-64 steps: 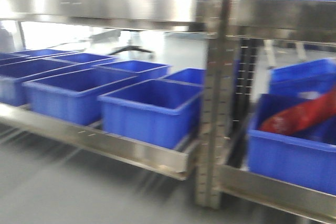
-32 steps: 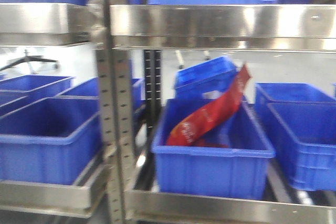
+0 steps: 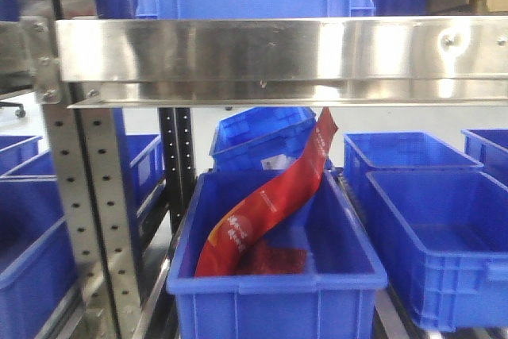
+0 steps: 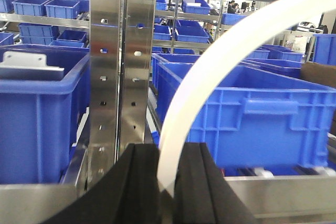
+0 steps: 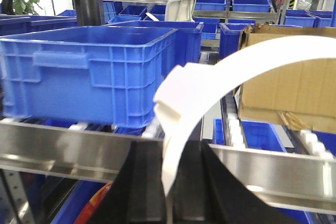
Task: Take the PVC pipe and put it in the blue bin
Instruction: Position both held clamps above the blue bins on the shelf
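The left end effector point(image 4: 169, 156) sits at the bottom of the left wrist view. Its two black fingers point(image 4: 139, 182) are closed tight on the PVC pipe point(image 4: 202, 72). The pipe is white and bent. It goes up from the fingers and curves over to the upper right of the frame. Behind it stands a shiny metal post point(image 4: 123, 66) with holes in it. A big blue box point(image 4: 262, 119) sits on the rack at the right, and more blue boxes are far back.

The right end effector point(image 5: 176, 153) is at the bottom of the right wrist view. Its black fingers point(image 5: 144, 182) are also closed tight on the white pipe point(image 5: 252, 59). Here the pipe has a thicker white piece point(image 5: 181, 90) just above the fingers, and then it bends over to the right edge. A blue crate point(image 5: 89, 72) sits on a metal shelf in the left half of the frame. A brown cardboard box point(image 5: 294, 87) sits at the right.

In the front view a blue bin point(image 3: 270, 311) stands low in the middle. A long red bag point(image 3: 270, 204) leans in it, with its top end sticking up over the back rim. A wide metal rail point(image 3: 278, 57) runs across the top part of the frame. More blue bins point(image 3: 429, 228) stand to the right.
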Motion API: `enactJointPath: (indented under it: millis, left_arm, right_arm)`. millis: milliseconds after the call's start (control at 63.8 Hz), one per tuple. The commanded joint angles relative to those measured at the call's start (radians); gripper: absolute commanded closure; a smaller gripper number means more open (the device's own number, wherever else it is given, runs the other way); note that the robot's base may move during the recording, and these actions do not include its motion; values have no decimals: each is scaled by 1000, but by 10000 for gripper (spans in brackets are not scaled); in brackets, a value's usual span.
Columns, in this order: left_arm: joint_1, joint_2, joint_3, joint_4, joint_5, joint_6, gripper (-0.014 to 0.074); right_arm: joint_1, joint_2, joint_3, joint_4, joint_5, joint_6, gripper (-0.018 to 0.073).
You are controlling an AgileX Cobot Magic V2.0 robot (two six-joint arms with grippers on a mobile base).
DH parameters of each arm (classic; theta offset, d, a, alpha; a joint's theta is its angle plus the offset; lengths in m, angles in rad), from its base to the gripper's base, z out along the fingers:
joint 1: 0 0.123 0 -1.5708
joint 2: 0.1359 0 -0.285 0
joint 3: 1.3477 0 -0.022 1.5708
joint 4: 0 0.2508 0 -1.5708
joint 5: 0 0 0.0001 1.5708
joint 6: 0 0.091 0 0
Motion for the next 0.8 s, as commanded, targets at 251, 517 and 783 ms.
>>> enactJointPath:
  millis: [251, 517, 783]
  left_arm:
    - [-6, -5, -1, -3, -26, -6, 707]
    - [-6, -5, -1, -3, -26, -6, 707]
    - [-6, -5, -1, -3, -26, -6, 707]
  right_arm:
    - [-1, -5, -1, -8, -26, -2, 721]
    - [-1, -5, -1, -8, -26, -2, 721]
    - [-1, -5, -1, -8, -26, -2, 721]
